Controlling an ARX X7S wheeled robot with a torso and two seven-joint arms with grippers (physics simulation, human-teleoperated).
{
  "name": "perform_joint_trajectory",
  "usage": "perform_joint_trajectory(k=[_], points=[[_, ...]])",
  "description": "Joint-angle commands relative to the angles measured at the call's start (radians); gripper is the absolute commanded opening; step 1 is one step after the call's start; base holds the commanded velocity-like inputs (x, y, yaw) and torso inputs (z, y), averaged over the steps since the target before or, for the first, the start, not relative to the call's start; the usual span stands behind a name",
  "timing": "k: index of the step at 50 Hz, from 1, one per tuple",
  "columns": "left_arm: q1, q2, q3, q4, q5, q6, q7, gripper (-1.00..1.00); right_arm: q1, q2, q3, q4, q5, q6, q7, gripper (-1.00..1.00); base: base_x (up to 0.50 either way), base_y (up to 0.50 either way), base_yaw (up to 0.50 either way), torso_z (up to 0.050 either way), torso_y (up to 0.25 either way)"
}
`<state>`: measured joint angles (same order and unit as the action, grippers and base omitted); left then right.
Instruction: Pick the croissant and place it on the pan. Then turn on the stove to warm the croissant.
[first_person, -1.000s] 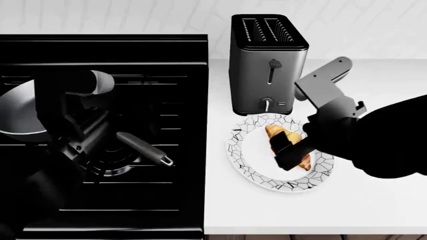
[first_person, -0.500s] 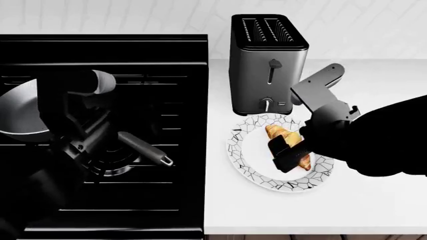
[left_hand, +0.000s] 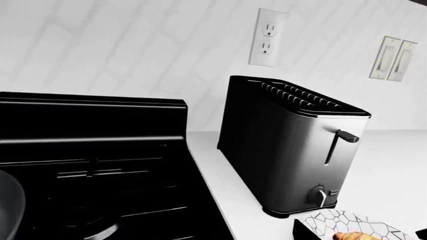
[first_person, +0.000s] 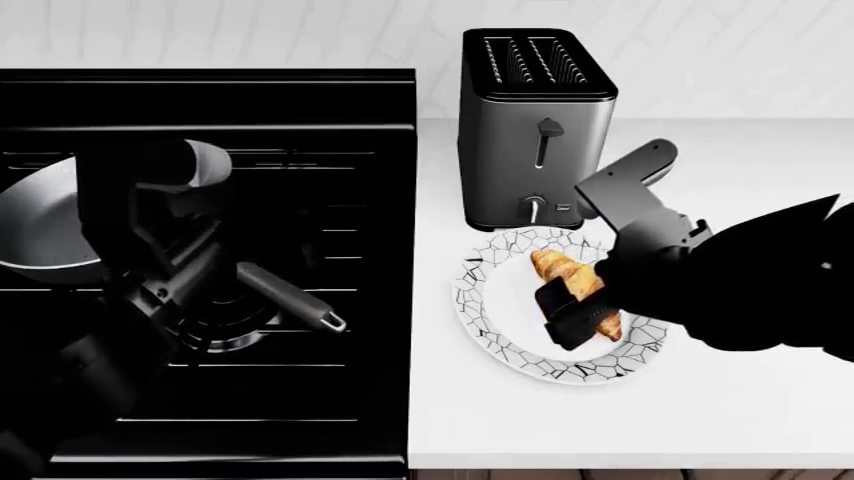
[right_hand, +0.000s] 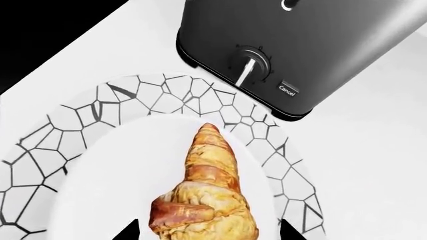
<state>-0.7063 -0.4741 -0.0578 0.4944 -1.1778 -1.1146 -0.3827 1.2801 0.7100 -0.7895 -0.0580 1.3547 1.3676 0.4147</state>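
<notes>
Right gripper (first_person: 577, 312) has crept a little toward the stove side over the last second and sits lower over the plate (first_person: 497, 318), its wrist link swinging closer to the toaster (first_person: 534, 125); so the approach is closing in, grasp not yet made by my read. Croissant (first_person: 567, 275) lies on the plate in front of the toaster, tip pointing at the toaster base, unmoved across the frames. In the right wrist view the croissant (right_hand: 207, 200) sits between two dark fingertips (right_hand: 130, 232) at the frame edge, one each side, with gaps to the pastry visible, so jaws are spread wider than the croissant and holding nothing. Plate (right_hand: 80, 130) rim is close to the toaster (right_hand: 300, 45) foot. Left gripper: cannot tell its jaw state, its dark arm blends into the black stove (first_person: 200, 100) in the head view, and the left wrist view shows mainly the toaster (left_hand: 293, 145), stove (left_hand: 87, 145), pan edge, plate and a sliver of croissant (left_hand: 357, 236), with one dark fingertip at the bottom edge. The left arm hangs over the stove grates near the pan (first_person: 40, 225), barely shifted. Pan sits on the far-left burner, handle pointing toward the counter, nothing seen in its visible part. Task is early: pick pending, then carry across to the pan, knob untouched as far as visible. Next need is a bit more descent and closing across the croissant's thick middle; flaky, could crush or slip.
</notes>
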Motion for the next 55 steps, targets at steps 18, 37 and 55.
perform_joint_trajectory(k=[18,37,55], points=[[-0.002,-0.004,0.014,-0.01,-0.004,0.013,-0.004,1.0,-0.003,0.0,-0.05,0.023,-0.041,-0.03,-0.044,1.0,0.0,0.0,0.0,0.0,0.0],[-0.003,-0.007,0.024,-0.018,-0.001,0.025,-0.001,1.0,0.0,0.004,-0.07,0.018,-0.046,-0.033,-0.049,-1.0,0.0,0.0,0.0,0.0,0.0],[0.0,-0.008,0.024,-0.01,-0.019,0.028,-0.014,1.0,0.032,0.034,-0.033,-0.045,0.001,-0.024,0.016,-1.0,0.0,0.0,0.0,0.0,0.0]])
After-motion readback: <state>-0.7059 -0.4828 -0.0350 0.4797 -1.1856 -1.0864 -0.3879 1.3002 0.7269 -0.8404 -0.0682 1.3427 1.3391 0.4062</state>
